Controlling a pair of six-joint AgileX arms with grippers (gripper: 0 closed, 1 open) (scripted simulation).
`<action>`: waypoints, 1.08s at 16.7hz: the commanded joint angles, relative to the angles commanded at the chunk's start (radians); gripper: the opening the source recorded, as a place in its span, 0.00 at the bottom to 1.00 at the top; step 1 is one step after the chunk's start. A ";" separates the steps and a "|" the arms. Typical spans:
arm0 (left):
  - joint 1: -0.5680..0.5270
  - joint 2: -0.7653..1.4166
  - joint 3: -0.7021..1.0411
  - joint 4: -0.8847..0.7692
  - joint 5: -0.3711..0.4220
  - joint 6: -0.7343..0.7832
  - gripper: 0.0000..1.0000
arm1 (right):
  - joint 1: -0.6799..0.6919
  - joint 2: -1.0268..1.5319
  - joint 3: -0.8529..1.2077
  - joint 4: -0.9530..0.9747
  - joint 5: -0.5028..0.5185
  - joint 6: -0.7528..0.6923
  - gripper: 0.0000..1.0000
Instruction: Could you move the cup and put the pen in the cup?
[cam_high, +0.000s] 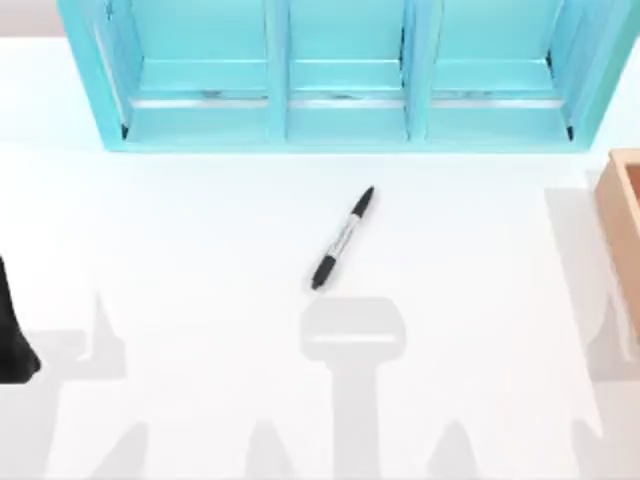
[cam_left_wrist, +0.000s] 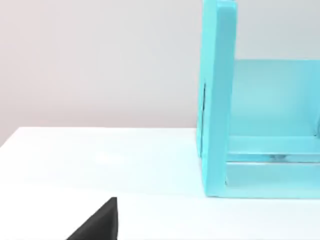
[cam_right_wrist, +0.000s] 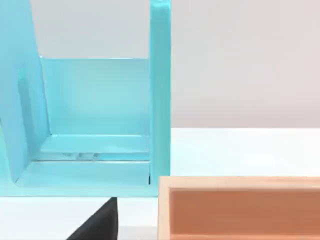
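The pen (cam_high: 342, 238) lies flat on the white table near its middle, slanted, with one black end toward the blue shelf and the other toward the front. The cup is out of view. My left gripper (cam_high: 14, 338) is a dark shape at the table's left edge, far from the pen; a black part of it shows in the left wrist view (cam_left_wrist: 98, 223). A black part of my right gripper (cam_right_wrist: 98, 223) shows in the right wrist view, close to the tan box and away from the pen.
A light blue shelf unit (cam_high: 340, 120) with three open bays stands across the back of the table. A tan wooden box (cam_high: 625, 215) sits at the right edge, and in the right wrist view it (cam_right_wrist: 240, 207) lies just ahead of that camera.
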 joint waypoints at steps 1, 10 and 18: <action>0.000 0.000 0.000 0.000 0.000 0.000 1.00 | 0.000 0.000 0.000 0.000 0.000 0.000 1.00; 0.000 0.000 0.000 0.000 0.000 0.000 1.00 | -0.075 0.363 0.310 -0.276 -0.001 -0.070 1.00; 0.000 0.000 0.000 0.000 0.000 0.000 1.00 | -0.219 1.056 0.914 -0.784 0.003 -0.210 1.00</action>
